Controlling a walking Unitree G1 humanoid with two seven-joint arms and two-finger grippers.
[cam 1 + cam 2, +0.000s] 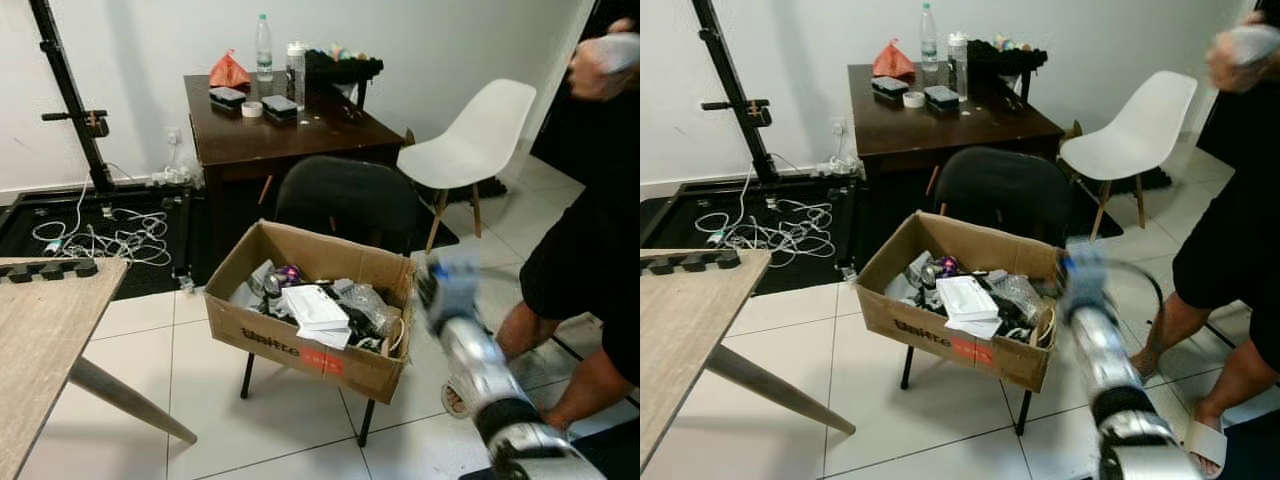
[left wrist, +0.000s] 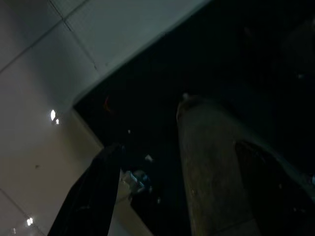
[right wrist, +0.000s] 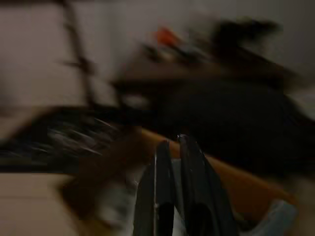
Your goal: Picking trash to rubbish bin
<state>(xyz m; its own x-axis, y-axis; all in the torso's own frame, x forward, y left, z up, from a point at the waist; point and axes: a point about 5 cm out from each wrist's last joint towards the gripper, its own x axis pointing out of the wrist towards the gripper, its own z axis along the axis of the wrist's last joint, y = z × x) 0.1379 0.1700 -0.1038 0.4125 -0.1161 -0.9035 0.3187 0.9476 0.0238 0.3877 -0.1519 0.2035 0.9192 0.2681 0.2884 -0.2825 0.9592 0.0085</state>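
Sitting beside right jaws (image 1: pixel 432 283): trash box (image 1: pixel 300 345)

Brown cardboard box (image 1: pixel 300 345) sits on black chair, flaps open, tilted a bit. Inside: pile of trash (image 1: pixel 320 305) — white paper on top, clear plastic wrap, dark bits, small purple thing.

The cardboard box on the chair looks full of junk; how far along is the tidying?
Done: the cardboard box on the black chair already holds papers and wrappers. In hand: the right gripper is beside the box's rim, blurred, jaws together, nothing visibly carried. Left: cannot tell.
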